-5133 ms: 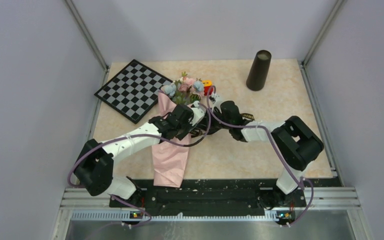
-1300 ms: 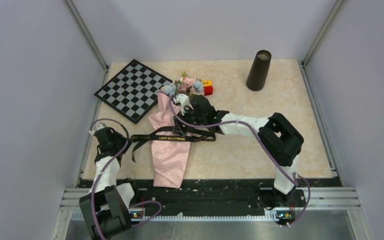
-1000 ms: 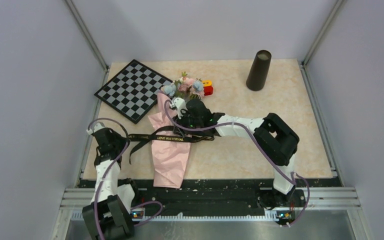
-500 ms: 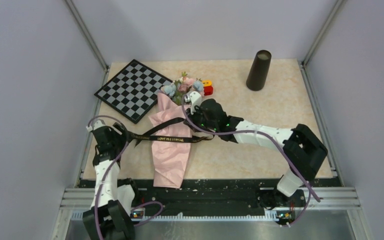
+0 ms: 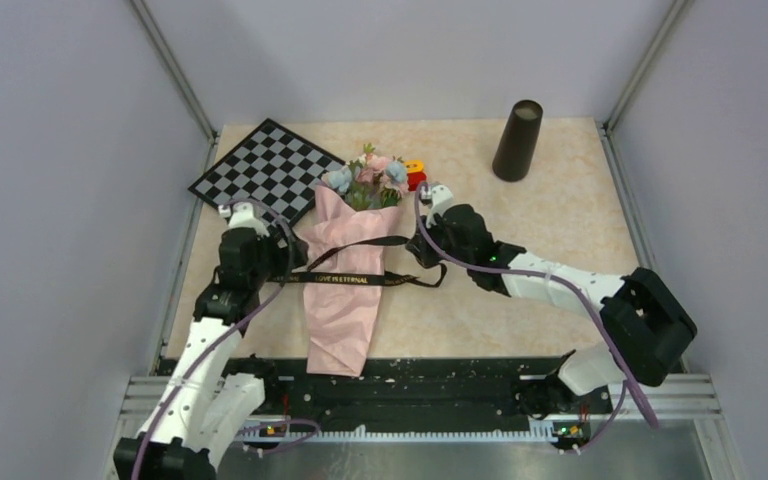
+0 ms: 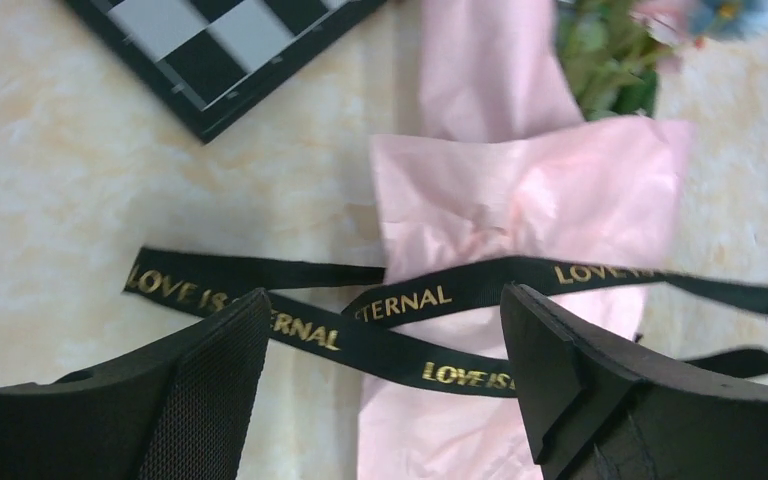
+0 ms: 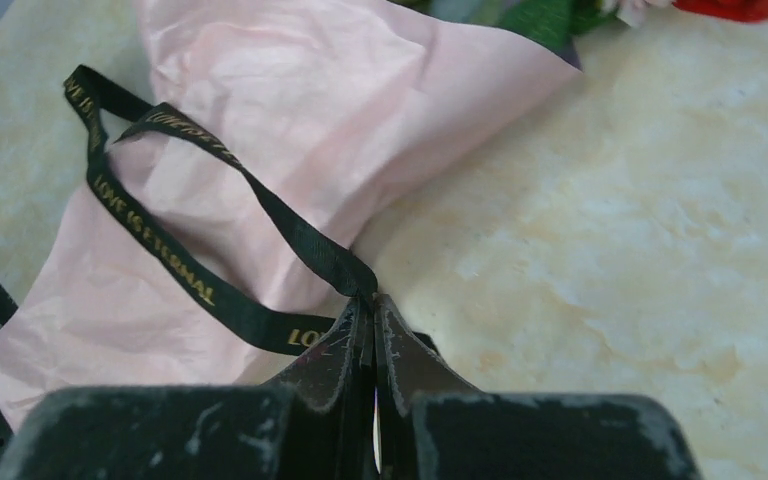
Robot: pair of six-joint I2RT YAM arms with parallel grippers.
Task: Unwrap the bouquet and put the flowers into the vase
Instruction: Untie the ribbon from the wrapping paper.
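Top external: beige tabletop [image 5: 560, 215] (grey walls [image 5: 410, 55])

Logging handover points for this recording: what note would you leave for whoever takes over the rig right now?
Left gripper: open, above the ribbon's loose end left of the bouquet, holding nothing.
Right gripper: shut on the ribbon at the bouquet's right side.
Bouquet lies on the table, flowers inside the paper; vase upright at the far right.
Done: ribbon looks untied, draped across the paper.
To do: pull ribbon clear, open paper, put flowers into vase.
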